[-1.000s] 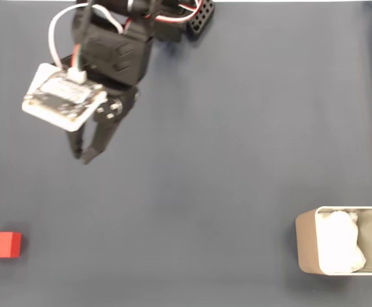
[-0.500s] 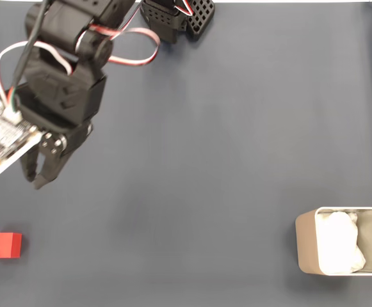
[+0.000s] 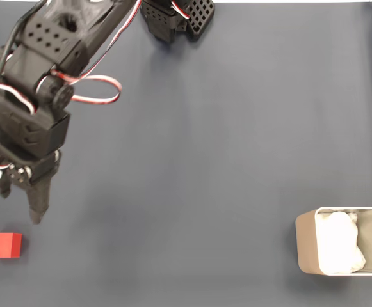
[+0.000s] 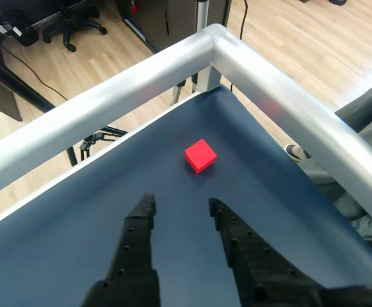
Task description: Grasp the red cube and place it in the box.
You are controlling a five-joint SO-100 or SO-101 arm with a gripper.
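Gripper (image 4: 182, 203): fingers parted, nothing between them.
Red cube (image 4: 200, 155): on the dark mat, just ahead of the fingertips, not yet grasped.
Box (image 3: 341, 249): well apart from the gripper (image 3: 20, 206), holding only white lining.
Left: close in, grasp, carry, release.

The black arm (image 3: 41, 83) reaches down the left side of the dark blue bench (image 3: 205, 160), with red and white wires (image 3: 93, 89) looping off it. Its end effector (image 3: 20, 206) points toward the bottom edge, its 2 fingers a little apart with nothing between them. The cube (image 3: 3, 245) sits just below the tips, near the bottom-left corner, not touching them. Far across on the right, near the bottom corner, stands the box (image 3: 341, 249), open on top with white lining (image 3: 339, 243) inside.
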